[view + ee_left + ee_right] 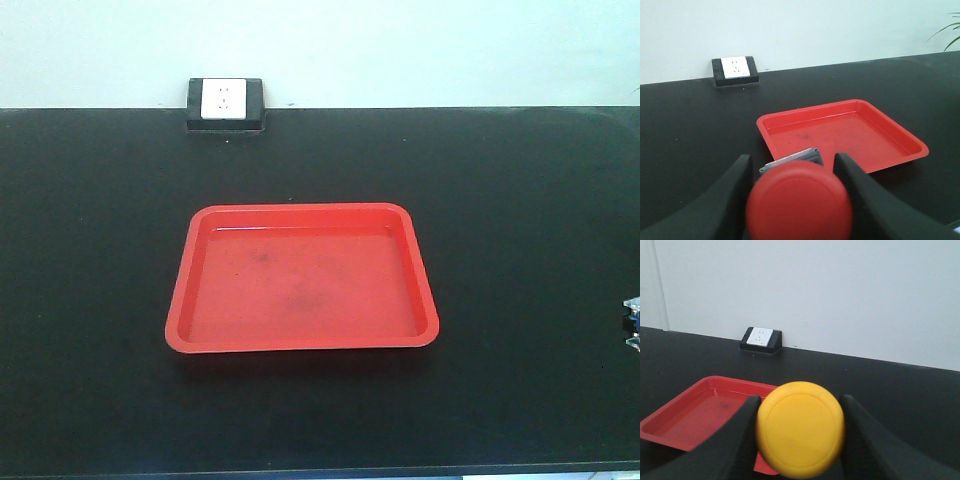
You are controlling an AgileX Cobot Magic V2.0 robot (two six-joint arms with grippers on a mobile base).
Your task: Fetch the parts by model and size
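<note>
1. The red-capped switch sits between the two black fingers of the left gripper. Its round cap faces the wrist camera and fills the lower middle of that view. A grey block of its base shows just behind the cap.
2. The left jaws are clamped on the switch, one finger on each side. The switch is held up off the black table, on the near side of the red tray.
3. The yellow-capped switch is between the fingers of the right gripper, cap towards the camera. Its base is hidden behind the cap.
4. The right jaws are closed on it, with a dark finger pressed at either flank. It is held above the table, with the tray's corner below it and to the left.
5. In the front view the tray lies flat at the centre of the table. Faint dark smudges mark its floor.
6. A black box with a white socket face stands at the table's far edge against the pale wall. It also shows in both wrist views.
7. A small silvery item sits at the right edge of the front view, too cut off to identify.
8. Green plant leaves enter at the top right of the left wrist view.
</note>
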